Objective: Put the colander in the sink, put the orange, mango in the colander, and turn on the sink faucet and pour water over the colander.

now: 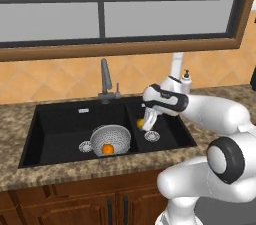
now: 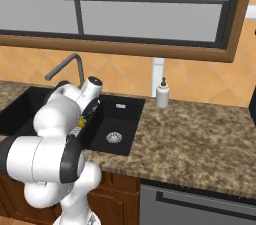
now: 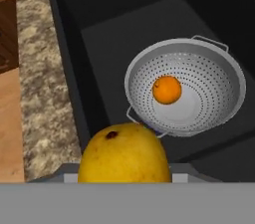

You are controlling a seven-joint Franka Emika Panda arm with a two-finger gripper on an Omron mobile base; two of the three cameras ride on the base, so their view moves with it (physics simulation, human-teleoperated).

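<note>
A: Sitting in the left basin of the sink [image 1: 55, 134]: the colander [image 1: 107, 139], orange [image 3: 167, 89] already inside. Mango [image 3: 124, 156] is not in yet; faucet [image 1: 105, 80] shows no water.

B: And the gripper [image 1: 146, 122]?

A: Over the divider toward the right basin, closed on the mango. Finger tips hidden behind the fruit, so the gap can't be read beyond the mango's width.

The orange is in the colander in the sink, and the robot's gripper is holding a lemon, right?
Not a lemon: the gripper holds the mango, as the hand view shows close up. The rest is right: the orange lies in the colander, which sits in the sink.
</note>
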